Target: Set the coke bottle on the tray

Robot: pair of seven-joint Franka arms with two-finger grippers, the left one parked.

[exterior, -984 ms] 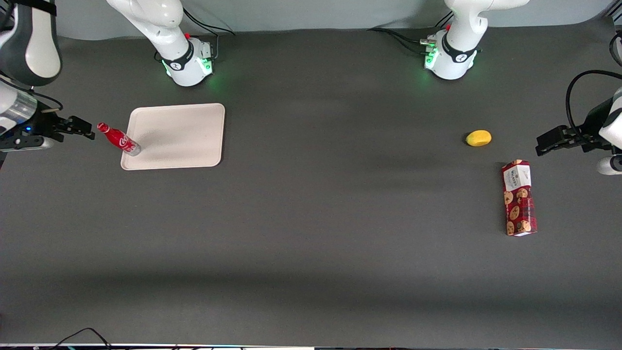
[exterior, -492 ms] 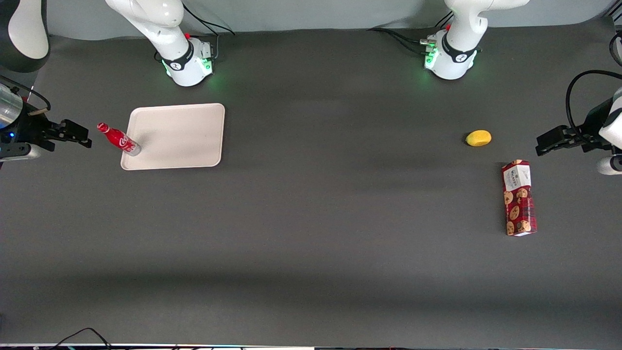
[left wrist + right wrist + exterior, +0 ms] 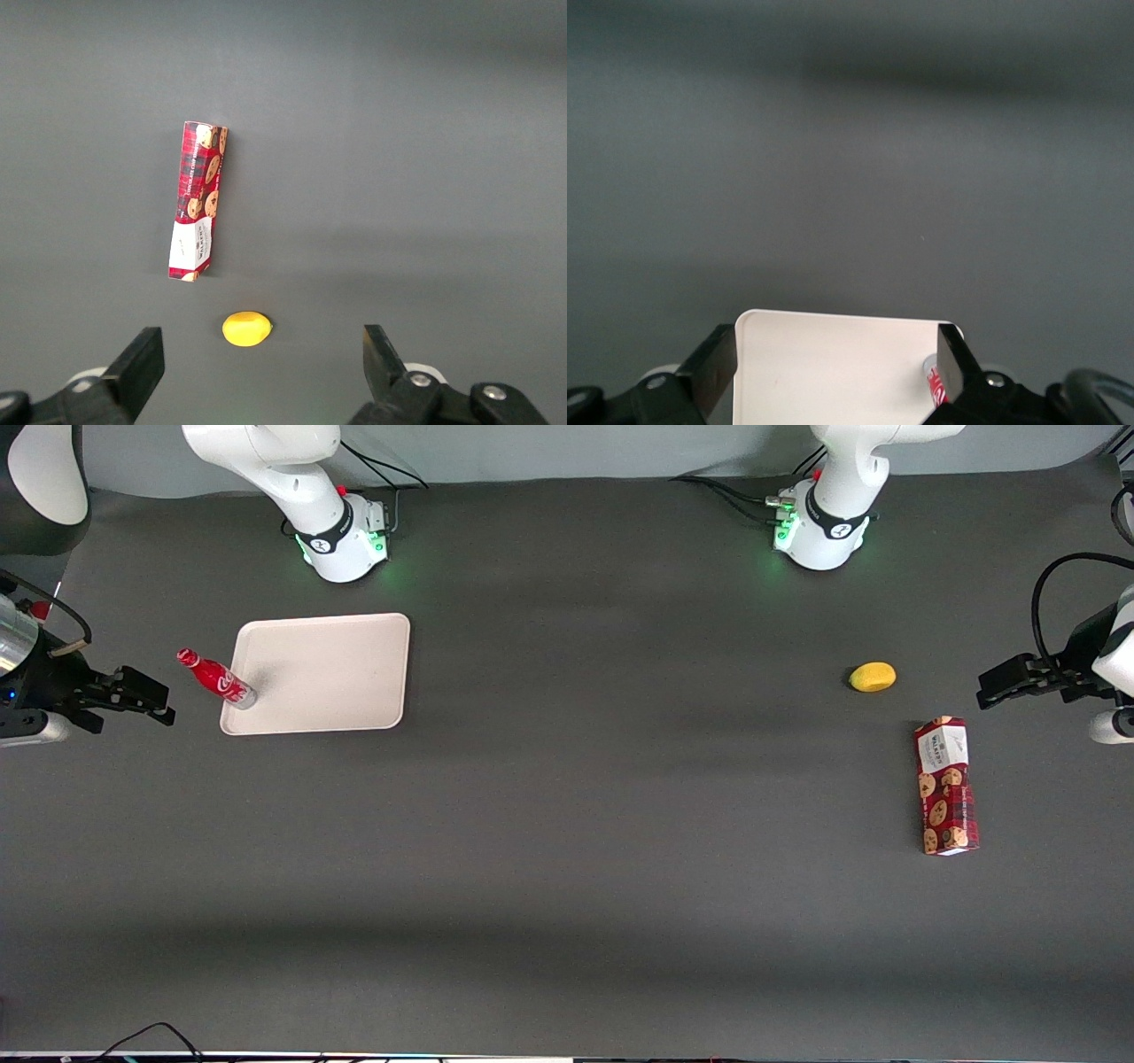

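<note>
A: One step left at most: you retract. Coke bottle (image 3: 217, 679) stands on tray (image 3: 328, 673), at the edge nearest the claw (image 3: 146, 695).
B: Claw state?
A: Fingers apart, empty, clear of bottle. Placement looks done.

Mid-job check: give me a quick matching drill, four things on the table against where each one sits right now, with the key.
Things:
1. coke bottle
2. end effector
3. lemon
4. cookie box

Places:
A. lying flat toward the parked arm's end, nearer the front camera than the lemon
B. open, off the tray, toward the working arm's end
C. standing on the tray's corner
D. beside the cookie box

Pairs: 1-C, 2-B, 3-D, 4-A
</note>
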